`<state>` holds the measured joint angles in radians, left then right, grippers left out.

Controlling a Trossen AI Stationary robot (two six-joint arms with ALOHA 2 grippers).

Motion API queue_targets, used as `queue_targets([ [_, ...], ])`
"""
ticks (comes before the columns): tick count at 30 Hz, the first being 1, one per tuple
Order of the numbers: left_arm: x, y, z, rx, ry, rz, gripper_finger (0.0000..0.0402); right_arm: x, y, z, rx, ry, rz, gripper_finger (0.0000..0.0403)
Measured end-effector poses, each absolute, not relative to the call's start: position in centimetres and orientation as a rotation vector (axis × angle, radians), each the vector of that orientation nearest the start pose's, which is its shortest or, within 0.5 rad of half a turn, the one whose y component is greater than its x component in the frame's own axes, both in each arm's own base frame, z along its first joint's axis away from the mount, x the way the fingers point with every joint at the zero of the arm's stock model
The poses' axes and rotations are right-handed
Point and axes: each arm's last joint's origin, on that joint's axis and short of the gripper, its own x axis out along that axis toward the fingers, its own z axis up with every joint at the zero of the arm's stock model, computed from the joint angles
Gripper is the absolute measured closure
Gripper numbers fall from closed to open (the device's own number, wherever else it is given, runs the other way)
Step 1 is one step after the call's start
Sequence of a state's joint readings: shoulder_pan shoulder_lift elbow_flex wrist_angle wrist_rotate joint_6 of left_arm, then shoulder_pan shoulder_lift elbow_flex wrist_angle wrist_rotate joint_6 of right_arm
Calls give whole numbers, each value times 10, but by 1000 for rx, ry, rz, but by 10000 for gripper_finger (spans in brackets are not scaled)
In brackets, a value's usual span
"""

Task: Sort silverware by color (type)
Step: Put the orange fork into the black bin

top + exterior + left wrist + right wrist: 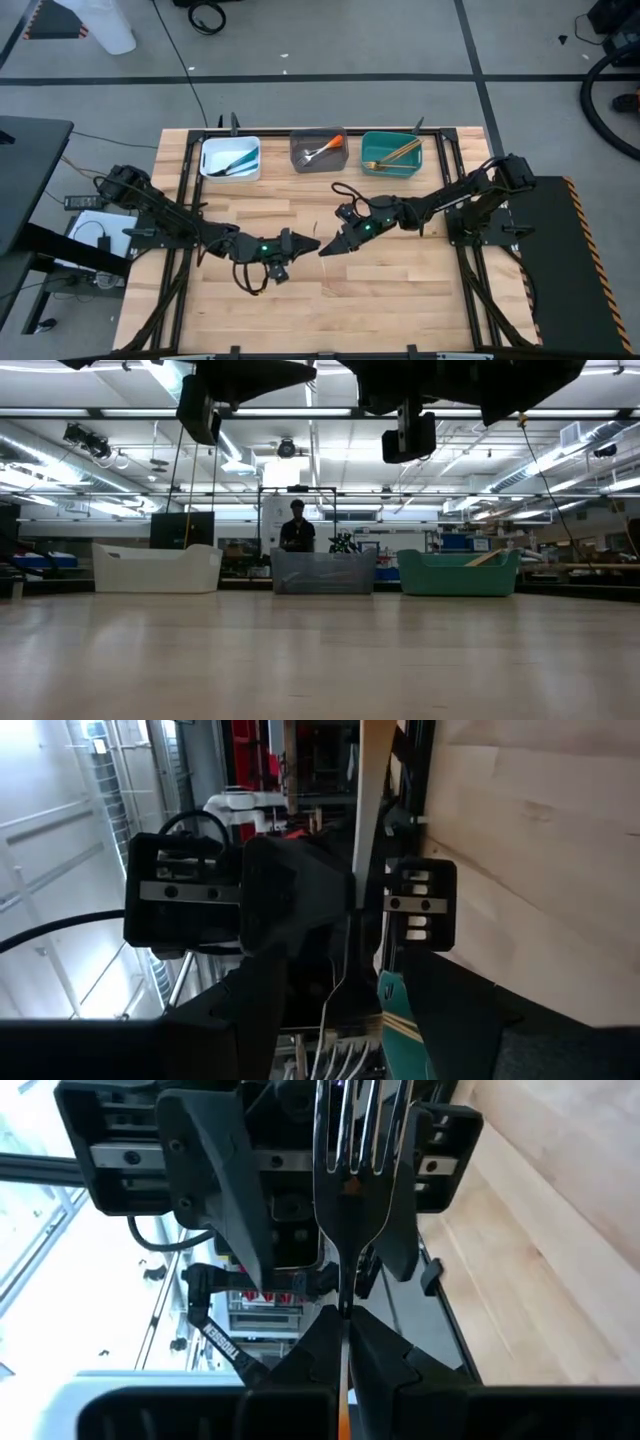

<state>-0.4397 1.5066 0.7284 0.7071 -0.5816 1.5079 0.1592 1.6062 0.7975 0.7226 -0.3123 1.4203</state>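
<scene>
I hold a fork (345, 1170) by its neck in the right gripper (345, 1325), jaws clamped, above mid-worktop (400, 290). Left gripper (300, 243) faces it, jaws half open. It looks light, stiff, slippery; I'd regrip the handle.

Long ceiling lights (300, 412) shine bright and white across the big room. The wooden table (400, 290) looks evenly lit from above. Up close, the fork (348, 1170) looks shiny against dark gripper parts.

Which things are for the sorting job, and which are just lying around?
For the job: held fork in the right gripper; blue-handled utensils; orange-handled fork; gold utensils.
Lying about: black cable; white object.
</scene>
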Motion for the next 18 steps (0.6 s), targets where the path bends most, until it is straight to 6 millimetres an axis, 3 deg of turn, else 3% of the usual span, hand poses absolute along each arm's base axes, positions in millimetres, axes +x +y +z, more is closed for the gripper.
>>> queue_targets([
  [5,289,-116,231,1546,164,75,202,331,63,224,1390,381,320,383],
  [18,290,-115,231,1542,166,76,296,332,62,224,1394,361,294,383],
])
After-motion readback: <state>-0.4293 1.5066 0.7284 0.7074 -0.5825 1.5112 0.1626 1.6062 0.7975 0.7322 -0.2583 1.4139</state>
